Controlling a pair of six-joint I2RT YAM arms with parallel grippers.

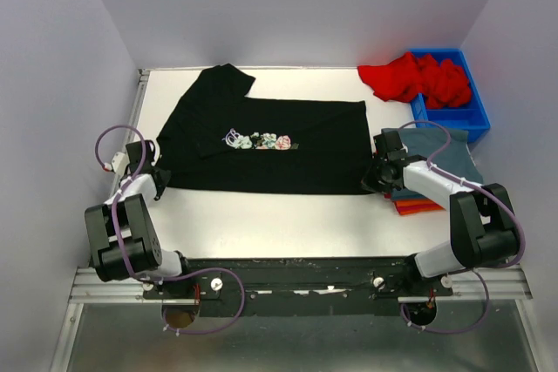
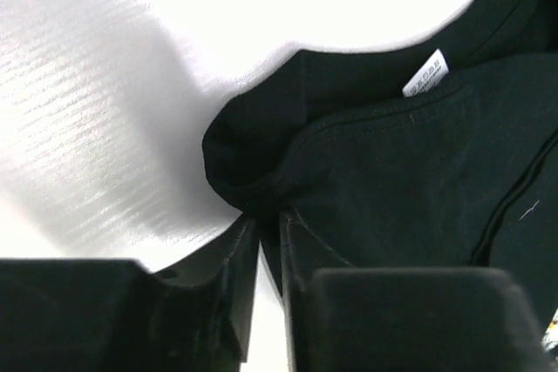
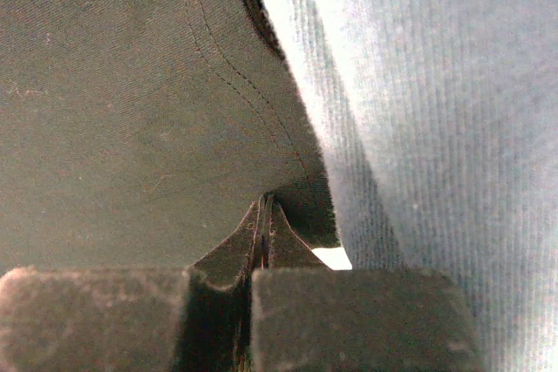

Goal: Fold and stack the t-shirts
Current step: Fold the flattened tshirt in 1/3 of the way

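The black t-shirt (image 1: pixel 288 158) lies partly folded on the white table, its small chest print (image 1: pixel 259 140) facing up. My left gripper (image 1: pixel 162 182) sits at its near-left corner. In the left wrist view the left gripper (image 2: pixel 268 213) is shut on a fold of the black t-shirt (image 2: pixel 392 180) near the collar label (image 2: pixel 425 73). My right gripper (image 1: pixel 370 182) is at the near-right corner. The right wrist view has the right gripper (image 3: pixel 266 199) pinched shut on the hem of the black t-shirt (image 3: pixel 131 84). A folded slate-blue t-shirt (image 1: pixel 445 150) rests on an orange one (image 1: pixel 417 207).
A bright red t-shirt (image 1: pixel 418 77) spills out of the blue bin (image 1: pixel 475 115) at the back right. The slate-blue t-shirt (image 3: pixel 436 84) lies right beside the right gripper. Grey walls close in the table on three sides.
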